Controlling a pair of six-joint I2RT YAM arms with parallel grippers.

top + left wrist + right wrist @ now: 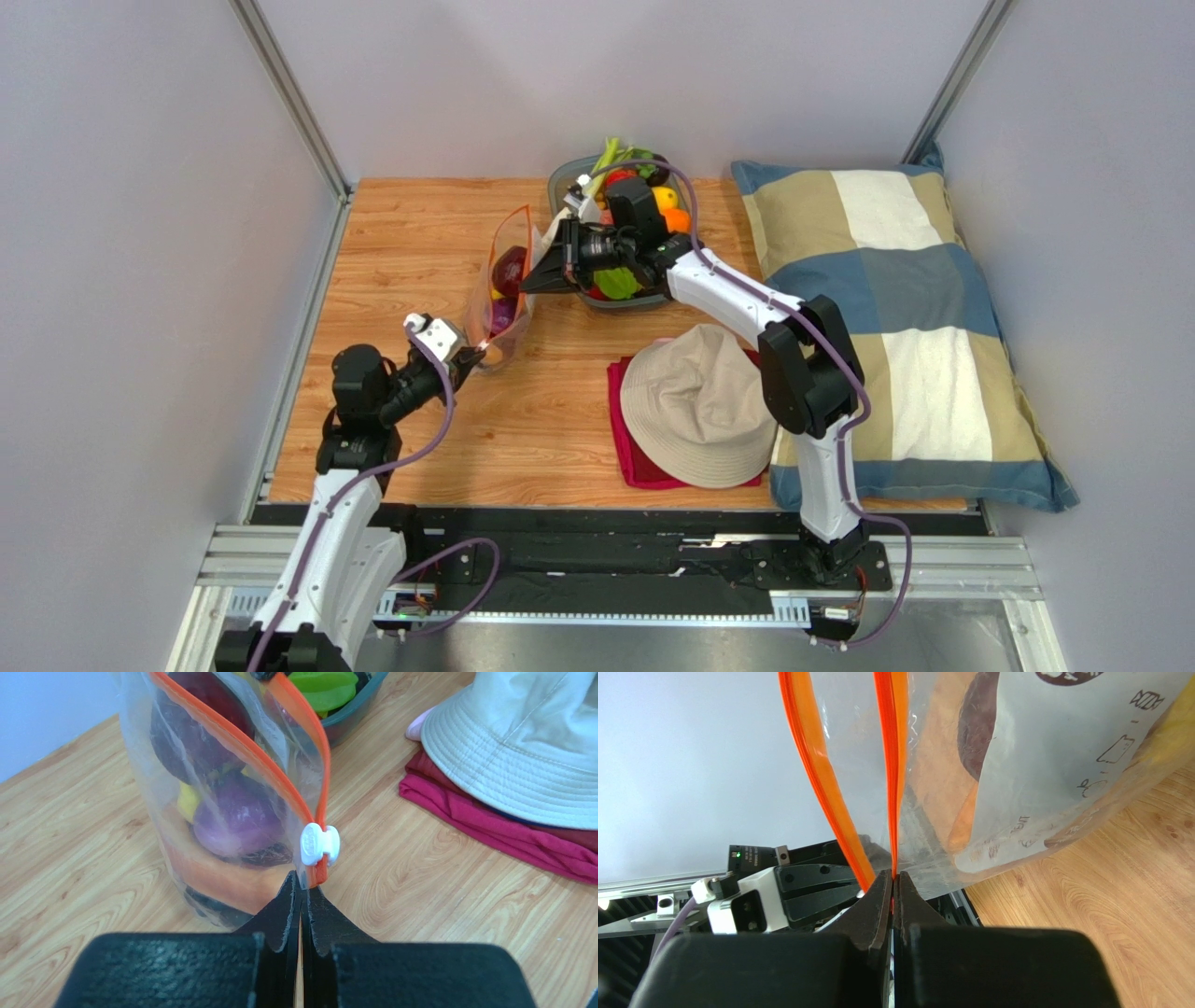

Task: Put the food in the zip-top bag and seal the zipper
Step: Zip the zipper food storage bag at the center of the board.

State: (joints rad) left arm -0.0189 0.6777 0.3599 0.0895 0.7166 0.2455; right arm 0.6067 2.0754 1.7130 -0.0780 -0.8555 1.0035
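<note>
The clear zip-top bag (508, 287) stands upright on the wooden table, with its mouth open. Its orange zipper (246, 749) runs in two separated strips. A white slider (319, 845) sits at the near end. Inside the bag are a purple onion (235, 815), a dark purple piece (189, 728), a yellow bit (186, 801) and an orange root (217, 871). My left gripper (303, 882) is shut on the bag's near corner just below the slider. My right gripper (894, 876) is shut on one zipper strip (899, 756) about midway along the bag's right side. More food lies in the grey bowl (568, 175).
A beige bucket hat (697, 406) lies on a folded red cloth (624, 448) right of the bag. A checked pillow (898, 322) fills the right side. The bowl stands just behind the right gripper. Walls enclose the table on the left and at the back.
</note>
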